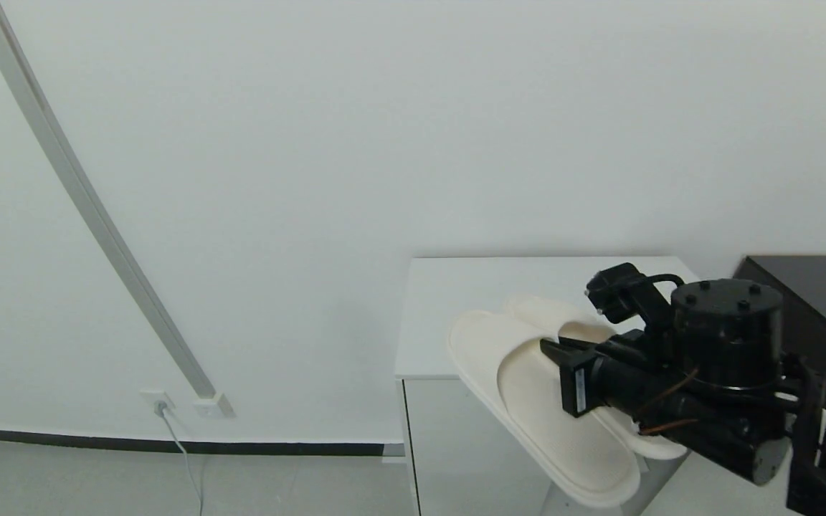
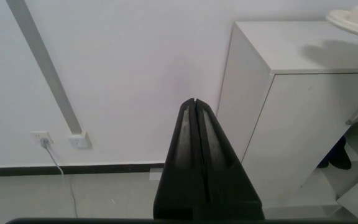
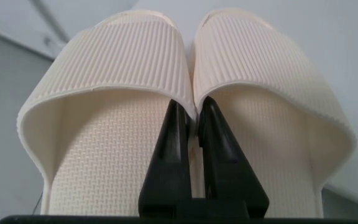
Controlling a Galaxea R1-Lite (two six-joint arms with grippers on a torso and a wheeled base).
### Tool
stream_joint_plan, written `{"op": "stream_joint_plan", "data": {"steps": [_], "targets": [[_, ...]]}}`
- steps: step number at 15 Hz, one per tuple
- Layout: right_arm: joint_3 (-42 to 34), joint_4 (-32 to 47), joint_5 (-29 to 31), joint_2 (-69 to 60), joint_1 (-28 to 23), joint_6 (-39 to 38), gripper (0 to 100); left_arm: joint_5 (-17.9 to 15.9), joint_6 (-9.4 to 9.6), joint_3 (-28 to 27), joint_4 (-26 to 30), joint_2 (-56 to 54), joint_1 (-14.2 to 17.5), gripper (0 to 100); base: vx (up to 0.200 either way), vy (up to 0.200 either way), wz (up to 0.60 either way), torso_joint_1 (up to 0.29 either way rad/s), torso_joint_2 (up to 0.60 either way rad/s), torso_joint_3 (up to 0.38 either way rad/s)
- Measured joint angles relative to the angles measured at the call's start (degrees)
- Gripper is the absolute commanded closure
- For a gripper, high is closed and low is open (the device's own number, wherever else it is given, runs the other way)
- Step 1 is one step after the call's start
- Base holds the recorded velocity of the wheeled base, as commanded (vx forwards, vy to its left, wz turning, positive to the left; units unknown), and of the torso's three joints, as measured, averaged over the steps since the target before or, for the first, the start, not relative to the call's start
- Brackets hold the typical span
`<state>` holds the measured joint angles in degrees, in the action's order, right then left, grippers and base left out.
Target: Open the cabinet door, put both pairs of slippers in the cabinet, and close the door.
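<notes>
place: home entryway — shoe cabinet [image 1: 470,287] | wall socket [image 1: 157,400] | tiled floor [image 1: 97,480]

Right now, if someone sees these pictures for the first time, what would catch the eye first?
First the pair of cream slippers, pinched side by side in the right gripper above the front edge of the white cabinet. Then the left gripper, shut and empty, facing the white wall.
</notes>
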<state>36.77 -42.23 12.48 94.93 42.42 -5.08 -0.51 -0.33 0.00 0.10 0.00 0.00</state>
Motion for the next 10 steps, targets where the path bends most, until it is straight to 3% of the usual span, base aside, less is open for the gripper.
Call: {"op": "stream_joint_plan", "data": {"steps": [7, 10], "targets": [[-3.73, 0.09, 0.07, -4.91, 2.45, -0.55, 100, -0.02, -0.29, -0.07, 0.0, 0.0, 0.0, 100, 0.0, 0.0, 0.0, 0.0, 0.0, 0.0], [-3.8, 0.02, 0.18, -5.05, 2.61, -0.55, 100, 0.0, -0.32, -0.1, 0.0, 0.0, 0.0, 100, -0.2, 0.0, 0.0, 0.007, 0.0, 0.002]]}}
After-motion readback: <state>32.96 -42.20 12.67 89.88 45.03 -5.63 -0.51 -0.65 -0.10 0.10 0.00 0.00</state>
